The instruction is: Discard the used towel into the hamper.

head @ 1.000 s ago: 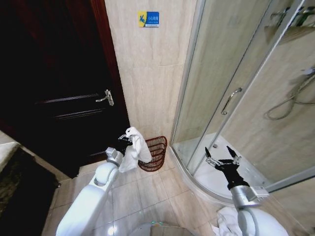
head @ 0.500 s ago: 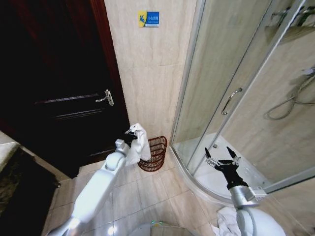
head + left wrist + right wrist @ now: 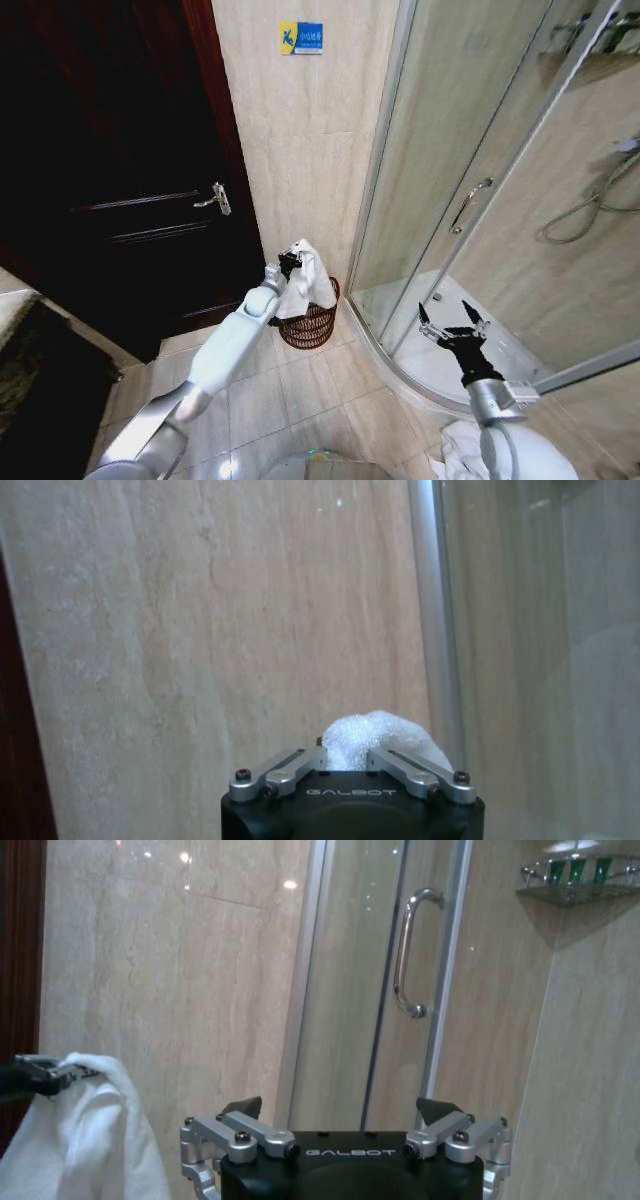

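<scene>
Head view, read from the left: the dark wooden door [image 3: 120,170] with its lever handle [image 3: 216,197] stands shut, and in front of its right edge the robot's left arm reaches forward, its left hand [image 3: 290,264] clenched on the white towel [image 3: 308,282]. The towel hangs from that grip directly over the hamper [image 3: 312,322], a reddish-brown wire basket on the floor tiles against the beige wall [image 3: 300,150], and its lower folds appear to cover part of the rim, though whether they touch cannot be told. The left wrist view shows the fingers [image 3: 275,773] closed on a bunched knob of towel in front of the wall. So the carry looks all but finished; what is left, judging from this, is letting go so the towel falls inside. Further right, beside the glass shower enclosure [image 3: 470,200], the right hand [image 3: 451,326] is held up with its fingers spread and nothing in them. Compared with a second ago, the left arm has stretched further out, moving the towel from beside the door to above the hamper, while the right arm has not moved.
</scene>
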Controlling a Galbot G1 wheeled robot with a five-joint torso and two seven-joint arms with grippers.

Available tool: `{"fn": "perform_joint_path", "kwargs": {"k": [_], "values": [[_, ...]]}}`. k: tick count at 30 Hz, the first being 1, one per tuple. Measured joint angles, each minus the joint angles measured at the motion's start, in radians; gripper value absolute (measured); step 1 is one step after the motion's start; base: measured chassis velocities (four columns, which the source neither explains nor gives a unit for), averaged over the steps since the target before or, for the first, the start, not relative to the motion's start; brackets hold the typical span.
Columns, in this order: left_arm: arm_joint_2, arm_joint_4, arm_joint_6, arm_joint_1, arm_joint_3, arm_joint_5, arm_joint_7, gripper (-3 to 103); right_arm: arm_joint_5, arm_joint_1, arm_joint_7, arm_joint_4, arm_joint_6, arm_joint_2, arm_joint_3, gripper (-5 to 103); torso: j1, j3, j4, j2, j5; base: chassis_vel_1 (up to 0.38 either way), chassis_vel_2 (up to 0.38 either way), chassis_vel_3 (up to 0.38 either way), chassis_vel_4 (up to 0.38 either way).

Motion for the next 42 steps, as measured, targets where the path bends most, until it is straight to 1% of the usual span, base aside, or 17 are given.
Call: {"fn": "perform_joint_path", "kwargs": {"k": [1,4,9,13,15,18,19,21,22,24,25,26,28,31,35,38,42], "values": [[0.000,0.000,0.000,0.000,0.000,0.000,0.000,3,0.000,0.000,0.000,0.000,0.000,0.000,0.000,100,0.000,0.000,0.0000,0.000,0.0000,0.000,0.000,0.000,0.000],[-0.015,0.077,-0.025,-0.042,0.012,0.034,-0.003,3,0.001,-0.002,0.001,0.008,-0.002,-0.002,-0.001,100,0.000,0.000,0.0000,0.000,0.0000,0.000,0.000,0.000,0.000],[-0.031,0.145,-0.029,-0.095,0.030,0.036,-0.004,3,0.000,-0.002,0.000,0.011,-0.003,0.001,-0.005,100,0.000,0.000,0.0000,0.000,0.0001,0.000,0.000,0.000,0.000],[-0.042,0.194,-0.027,-0.134,0.054,0.028,0.010,3,0.000,0.000,-0.003,0.012,-0.003,0.002,-0.007,100,0.000,0.000,0.0000,0.000,0.0002,0.000,0.000,0.000,0.000],[-0.046,0.216,-0.022,-0.150,0.064,0.027,0.021,3,0.000,0.002,-0.003,0.010,-0.003,0.002,-0.007,100,0.000,0.000,-0.0001,0.000,0.0000,0.000,0.000,0.000,0.000],[-0.067,0.284,-0.005,-0.197,0.096,0.029,0.036,3,0.000,0.009,-0.004,0.003,-0.002,0.001,-0.008,100,0.000,0.000,0.0000,0.000,0.0002,0.000,0.000,0.000,0.000],[-0.067,0.284,-0.005,-0.197,0.096,0.029,0.036,3,0.000,0.009,-0.004,0.003,-0.002,0.001,-0.008,100,0.000,0.000,0.0000,0.000,0.0002,0.000,0.000,0.000,0.000],[-0.081,0.304,0.034,-0.223,0.112,0.034,0.049,3,0.002,0.009,-0.004,0.003,-0.002,0.000,-0.007,100,0.000,0.000,-0.0001,0.000,0.0002,0.000,0.000,0.000,0.000],[-0.081,0.304,0.034,-0.223,0.112,0.034,0.049,3,0.002,0.009,-0.004,0.003,-0.002,0.000,-0.007,100,0.000,0.000,-0.0001,0.000,0.0002,0.000,0.000,0.000,0.000],[-0.082,0.301,0.090,-0.237,0.125,0.037,0.067,3,0.006,0.009,-0.003,0.002,-0.001,-0.002,-0.003,100,0.000,0.000,-0.0003,0.000,0.0002,0.000,0.000,0.000,0.000],[-0.082,0.301,0.090,-0.237,0.125,0.037,0.067,3,0.006,0.009,-0.003,0.002,-0.001,-0.002,-0.003,100,0.000,0.000,-0.0003,0.000,0.0002,0.000,0.000,0.000,0.000],[-0.080,0.293,0.141,-0.244,0.136,0.053,0.085,3,0.009,0.010,-0.002,0.001,0.000,-0.003,0.000,100,0.000,0.000,-0.0002,0.000,0.0002,0.000,0.000,0.000,0.000],[-0.079,0.297,0.190,-0.255,0.147,0.063,0.091,3,0.014,0.010,0.000,-0.001,0.005,-0.003,0.002,100,0.000,0.000,0.0001,0.000,0.0002,0.000,0.000,0.000,0.000],[-0.083,0.320,0.208,-0.271,0.152,0.072,0.093,3,0.015,0.008,0.000,-0.003,0.009,-0.003,0.003,100,0.000,0.000,0.0000,0.000,0.0001,0.000,0.000,0.000,0.000],[-0.090,0.372,0.194,-0.299,0.152,0.094,0.114,3,0.017,0.007,0.000,-0.004,0.010,-0.003,0.002,100,0.000,0.000,0.0001,0.000,0.0001,0.000,0.000,0.000,0.000],[-0.113,0.442,0.143,-0.325,0.140,0.128,0.117,3,0.019,0.008,0.000,-0.006,0.010,-0.006,0.002,100,0.000,0.000,0.0000,0.000,0.0001,0.000,0.000,0.000,0.000],[-0.121,0.464,0.118,-0.328,0.136,0.140,0.112,3,0.022,0.009,0.000,-0.007,0.010,-0.007,0.004,100,0.000,0.000,-0.0002,0.000,-0.0001,0.000,0.000,0.000,0.000]]}}
